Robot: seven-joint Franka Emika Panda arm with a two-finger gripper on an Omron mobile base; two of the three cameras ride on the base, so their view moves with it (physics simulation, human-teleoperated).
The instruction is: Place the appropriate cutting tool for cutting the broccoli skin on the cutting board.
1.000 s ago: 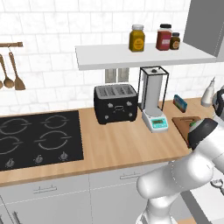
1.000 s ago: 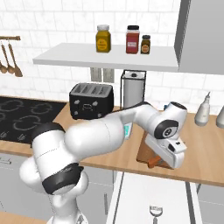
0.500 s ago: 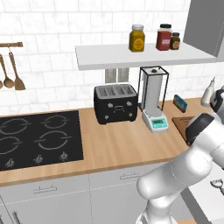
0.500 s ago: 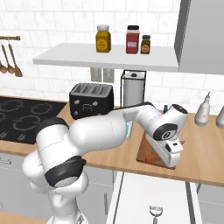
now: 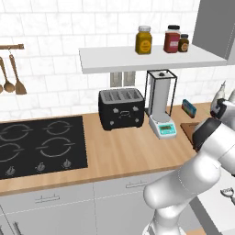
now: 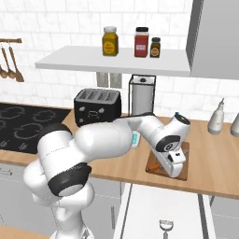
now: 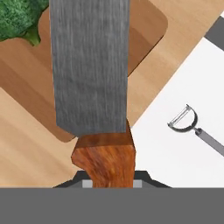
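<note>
Gripping a cleaver (image 7: 89, 65) by its reddish-brown wooden handle, the gripper (image 7: 107, 181) is clamped on it at the near edge of the hand view; the broad brushed-grey rectangular blade extends over the cutting board (image 7: 146, 30). The board is flat brown wood with rounded corners, lying on the wooden counter (image 6: 210, 158). The broccoli (image 7: 19, 17) sits on the board beside the blade. A metal peeler (image 7: 188, 122) lies apart on a white surface (image 7: 175, 153). No legible writing is visible.
</note>
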